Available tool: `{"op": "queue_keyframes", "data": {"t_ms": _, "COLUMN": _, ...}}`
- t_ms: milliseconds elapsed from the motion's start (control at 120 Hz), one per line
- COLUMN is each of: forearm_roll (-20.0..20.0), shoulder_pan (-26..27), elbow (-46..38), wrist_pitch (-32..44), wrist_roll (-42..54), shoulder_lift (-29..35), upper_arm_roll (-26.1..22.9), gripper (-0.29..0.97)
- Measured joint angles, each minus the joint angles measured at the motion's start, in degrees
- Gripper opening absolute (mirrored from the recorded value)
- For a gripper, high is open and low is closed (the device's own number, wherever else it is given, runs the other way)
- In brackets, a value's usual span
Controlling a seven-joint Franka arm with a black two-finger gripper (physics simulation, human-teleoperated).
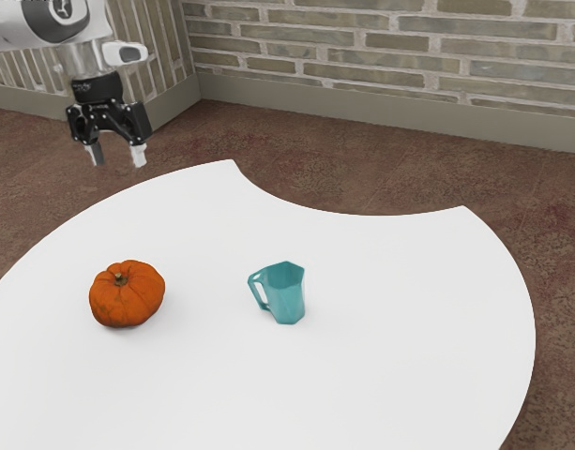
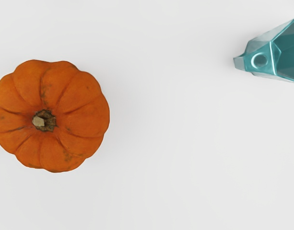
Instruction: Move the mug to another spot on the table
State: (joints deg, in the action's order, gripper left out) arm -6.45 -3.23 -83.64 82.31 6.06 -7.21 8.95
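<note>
My gripper [image 1: 116,152] hangs high above the far edge of a white table [image 1: 381,375], toward the exterior view's upper left, fingers pointing down and spread apart with nothing between them. I hold nothing.

The teal mug [image 1: 280,292], the object of the job, stands upright near the middle of the table, its handle turned toward the exterior view's left. It is well apart from my hand and touches nothing but the tabletop.

An orange pumpkin [image 1: 127,292] sits on the exterior view's left of the mug, with bare white surface between the two. It lies roughly below and forward of my gripper.

From the camera on my hand, looking straight down, the pumpkin [image 2: 51,115] shows its ribbed top and short brown stem. The mug [image 2: 276,50] is cut off by the frame, its handle facing the pumpkin across the table [image 2: 175,158].

Behind the table runs a brick wall [image 1: 381,47] above a reddish-brown floor [image 1: 362,169].
</note>
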Motion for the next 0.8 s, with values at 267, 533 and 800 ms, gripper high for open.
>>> {"op": "queue_keyframes", "data": {"t_ms": 267, "forearm_roll": 0.2, "shoulder_pan": 0.2, "elbow": -11.9, "wrist_pitch": 11.5, "wrist_roll": 2.2, "shoulder_lift": 3.2, "upper_arm_roll": -0.9, "gripper": 0.66}}
{"op": "queue_keyframes", "data": {"t_ms": 533, "forearm_roll": 0.3, "shoulder_pan": -0.9, "elbow": -17.6, "wrist_pitch": 23.8, "wrist_roll": 14.6, "shoulder_lift": -2.4, "upper_arm_roll": -11.6, "gripper": 0.66}}
{"op": "queue_keyframes", "data": {"t_ms": 800, "forearm_roll": -3.7, "shoulder_pan": -11.0, "elbow": -25.5, "wrist_pitch": 33.5, "wrist_roll": 36.5, "shoulder_lift": -4.0, "upper_arm_roll": -25.0, "gripper": 0.65}}
